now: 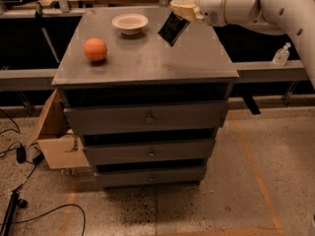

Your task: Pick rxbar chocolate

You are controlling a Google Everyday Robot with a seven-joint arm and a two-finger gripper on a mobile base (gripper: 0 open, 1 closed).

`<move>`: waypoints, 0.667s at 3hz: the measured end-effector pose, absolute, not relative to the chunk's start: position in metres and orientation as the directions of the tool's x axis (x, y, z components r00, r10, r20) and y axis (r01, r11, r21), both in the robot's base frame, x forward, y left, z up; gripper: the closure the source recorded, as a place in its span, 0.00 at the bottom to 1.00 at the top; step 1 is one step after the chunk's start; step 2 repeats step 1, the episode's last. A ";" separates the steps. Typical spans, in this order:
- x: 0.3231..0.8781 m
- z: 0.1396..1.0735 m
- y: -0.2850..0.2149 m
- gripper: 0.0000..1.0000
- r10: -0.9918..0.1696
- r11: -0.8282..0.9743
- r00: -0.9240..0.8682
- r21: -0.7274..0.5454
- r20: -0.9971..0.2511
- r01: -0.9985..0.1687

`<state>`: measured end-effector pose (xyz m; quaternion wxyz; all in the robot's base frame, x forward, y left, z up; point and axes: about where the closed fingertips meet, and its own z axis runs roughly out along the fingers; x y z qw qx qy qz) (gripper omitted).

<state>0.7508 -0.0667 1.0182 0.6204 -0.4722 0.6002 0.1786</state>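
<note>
- Lower left of the frame: an open cardboard box [51, 132] stands on the floor against the grey three-drawer counter [147, 58]; what it holds cannot be made out.
- Upper left: an orange ball [95, 49] sits on the counter top.
- Upper centre: a white bowl [130, 22] shows only its pale inside.
- Just right of the bowl: the rxbar chocolate [173, 29] hangs tilted over the counter, its top end pinched in the closed claw [183, 11].
- Right edge: a small clear bottle [281, 55] stands on a ledge.
</note>
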 end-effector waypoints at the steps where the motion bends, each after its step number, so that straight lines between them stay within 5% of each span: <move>1: 0.751 1.018 -0.067 1.00 -0.345 0.490 0.216 -0.371 -0.913 -0.789; 2: 0.751 1.018 -0.067 1.00 -0.345 0.490 0.216 -0.371 -0.913 -0.789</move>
